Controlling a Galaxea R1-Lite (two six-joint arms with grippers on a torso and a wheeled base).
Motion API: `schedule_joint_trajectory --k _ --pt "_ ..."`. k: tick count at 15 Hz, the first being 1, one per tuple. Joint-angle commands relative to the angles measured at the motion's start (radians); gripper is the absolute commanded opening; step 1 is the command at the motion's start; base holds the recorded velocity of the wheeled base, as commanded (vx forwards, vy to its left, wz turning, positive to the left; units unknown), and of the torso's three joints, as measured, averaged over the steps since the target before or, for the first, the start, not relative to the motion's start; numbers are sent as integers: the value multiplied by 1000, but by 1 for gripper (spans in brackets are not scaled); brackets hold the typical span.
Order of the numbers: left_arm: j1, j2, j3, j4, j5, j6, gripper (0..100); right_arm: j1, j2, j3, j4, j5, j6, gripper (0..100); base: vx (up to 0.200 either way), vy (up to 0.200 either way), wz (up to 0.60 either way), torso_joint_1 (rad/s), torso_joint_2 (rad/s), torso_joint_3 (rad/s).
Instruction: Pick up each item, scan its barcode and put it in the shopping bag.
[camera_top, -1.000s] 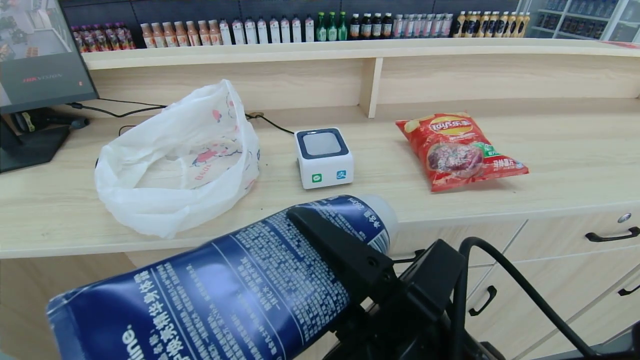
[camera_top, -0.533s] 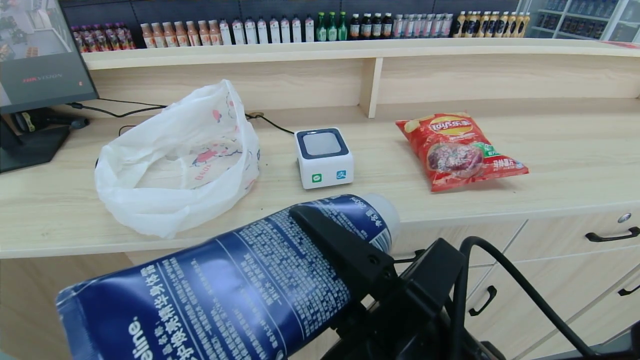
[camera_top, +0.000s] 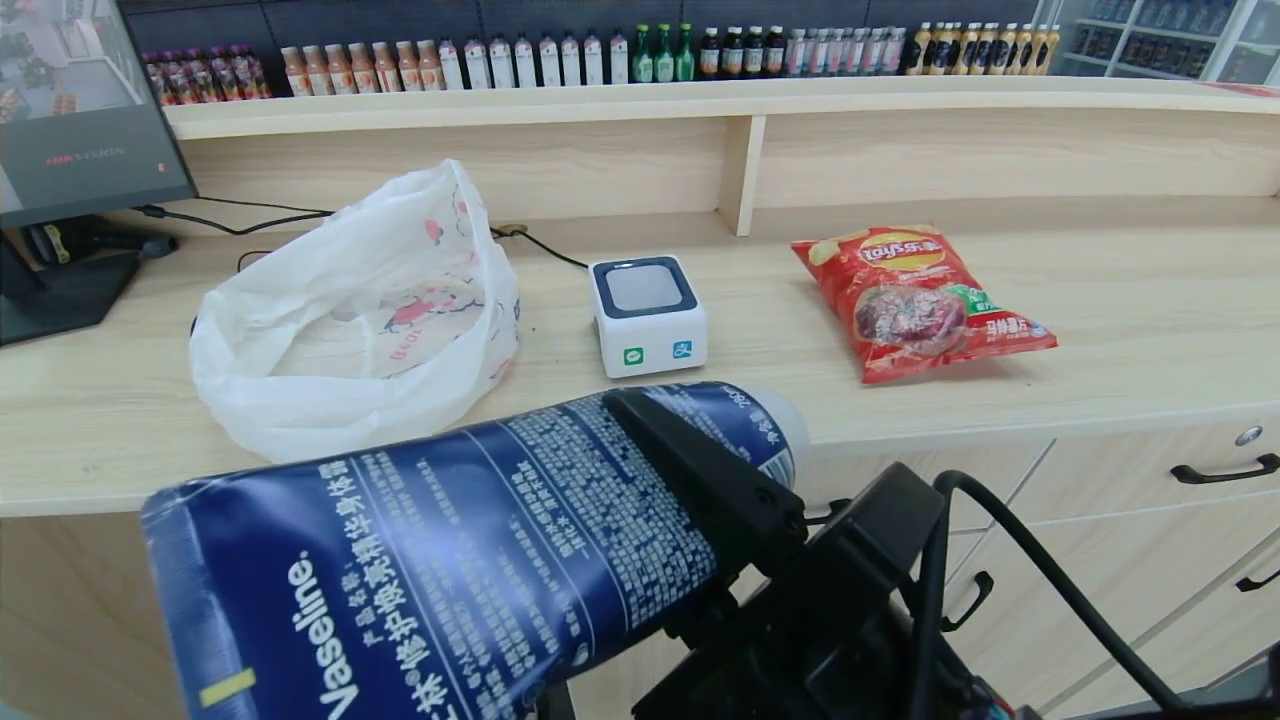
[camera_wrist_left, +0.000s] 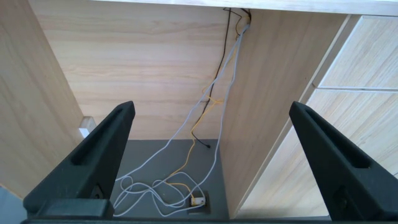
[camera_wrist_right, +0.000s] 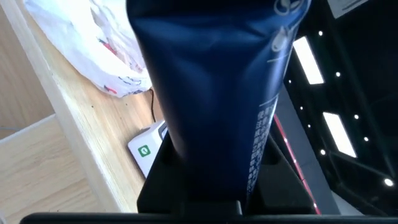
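Clamped tight in the right hand (camera_top: 640, 450), close to the head camera and just short of the bench (camera_top: 1100, 330) edge: a dark blue lotion tube (camera_top: 450, 560), pale cap end toward the scanner (camera_top: 647, 313), tail end hiding part of the bag's near wall. On the bench beyond, a white shopping bag (camera_top: 300, 420) gaping open at left, a red crisp packet (camera_top: 915, 300) lying flat at right, well apart. At far left, a monitor (camera_top: 70, 110). Behind, a raised shelf (camera_top: 700, 95) and rows of bottles (camera_top: 600, 55). Under the bench, the left hand (camera_wrist_left: 211, 109), fingers spread wide on nothing, facing loose cables (camera_wrist_left: 186, 180) on a grey floor.
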Motion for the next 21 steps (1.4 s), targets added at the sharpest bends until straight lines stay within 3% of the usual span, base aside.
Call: schedule_joint_trajectory --k 1,5,7,8,12,17,19,21 --pt "0 0 0 0 0 0 100 10 10 -12 -1 0 32 0 0 0 0 0 0 0" --pt "0 0 0 0 0 0 100 65 80 -107 -18 -100 170 0 0 0 0 0 0 0" --pt "0 0 0 0 0 0 100 68 91 -118 -18 -193 308 0 0 0 0 0 0 0" --pt "0 0 0 0 0 0 100 63 105 -181 -18 -209 405 0 0 0 0 0 0 0" --pt "0 0 0 0 0 0 100 44 109 -204 -18 -273 627 0 0 0 0 0 0 0" --pt "0 0 0 0 0 0 100 -67 57 -187 -18 -264 957 0 0 0 0 0 0 0" --pt "0 0 0 0 0 0 100 -141 42 -181 -18 -204 1041 0 0 0 0 0 0 0" --pt "-1 0 0 0 0 0 100 -299 20 -141 -18 -38 1159 0 0 0 0 0 0 0"
